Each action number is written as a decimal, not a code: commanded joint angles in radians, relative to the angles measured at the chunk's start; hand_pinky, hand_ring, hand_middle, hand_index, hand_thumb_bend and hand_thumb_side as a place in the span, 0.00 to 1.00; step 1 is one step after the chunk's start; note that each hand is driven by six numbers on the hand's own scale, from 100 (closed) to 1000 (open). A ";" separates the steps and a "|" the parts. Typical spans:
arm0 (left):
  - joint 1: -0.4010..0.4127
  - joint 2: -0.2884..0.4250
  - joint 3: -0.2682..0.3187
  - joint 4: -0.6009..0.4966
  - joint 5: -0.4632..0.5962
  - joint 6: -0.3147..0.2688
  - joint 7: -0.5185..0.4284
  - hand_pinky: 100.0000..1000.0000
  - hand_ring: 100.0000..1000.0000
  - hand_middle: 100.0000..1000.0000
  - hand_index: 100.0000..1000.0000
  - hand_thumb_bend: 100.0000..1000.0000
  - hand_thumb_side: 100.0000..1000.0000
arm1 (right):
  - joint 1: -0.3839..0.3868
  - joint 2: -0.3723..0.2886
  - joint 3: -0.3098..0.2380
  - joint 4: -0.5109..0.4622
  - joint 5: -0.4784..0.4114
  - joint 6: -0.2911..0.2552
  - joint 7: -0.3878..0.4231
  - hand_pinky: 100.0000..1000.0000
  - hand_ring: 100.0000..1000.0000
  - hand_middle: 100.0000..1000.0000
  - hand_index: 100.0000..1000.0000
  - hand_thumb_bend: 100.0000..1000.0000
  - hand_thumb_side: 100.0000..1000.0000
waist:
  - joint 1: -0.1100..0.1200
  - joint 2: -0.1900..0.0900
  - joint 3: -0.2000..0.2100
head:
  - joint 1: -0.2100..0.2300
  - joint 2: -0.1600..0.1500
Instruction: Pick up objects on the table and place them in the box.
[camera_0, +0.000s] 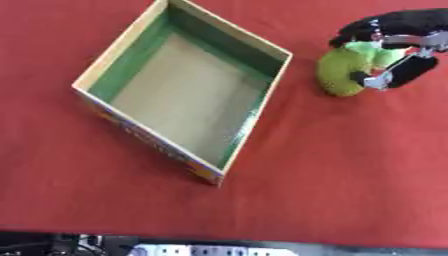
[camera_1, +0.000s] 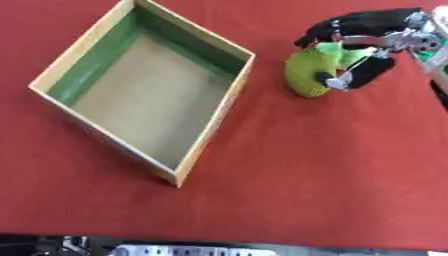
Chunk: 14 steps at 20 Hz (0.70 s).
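My right hand (camera_1: 367, 47), fingers and thumb curled around a yellow-green object (camera_1: 311, 70) on the red table (camera_1: 315, 170), just right of the open box (camera_1: 214, 122).

A red cloth-covered table (camera_0: 332, 190) fills nearly the whole view, evenly lit. Below its near edge runs a dark strip with a pale, indistinct object (camera_0: 210, 250) at the bottom edge.
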 joint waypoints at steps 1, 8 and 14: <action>-0.016 0.011 0.001 -0.020 0.006 -0.001 -0.005 0.83 0.77 0.68 0.88 0.06 0.69 | -0.018 -0.014 -0.011 0.030 0.026 -0.068 0.055 1.00 1.00 0.85 1.00 0.06 0.41 | -0.005 -0.018 0.001 | 0.007 0.005; -0.018 0.011 -0.002 -0.020 0.009 -0.001 -0.009 0.83 0.76 0.68 0.88 0.06 0.69 | -0.027 0.004 -0.009 0.086 0.097 -0.087 0.053 1.00 1.00 0.85 1.00 0.13 0.50 | -0.006 -0.017 0.004 | 0.010 0.005; -0.018 0.011 -0.002 -0.020 0.011 -0.001 -0.009 0.83 0.76 0.67 0.88 0.06 0.69 | -0.034 0.019 -0.008 0.111 0.128 -0.096 0.038 0.97 1.00 0.65 0.88 0.00 0.40 | -0.006 -0.017 0.004 | 0.009 0.005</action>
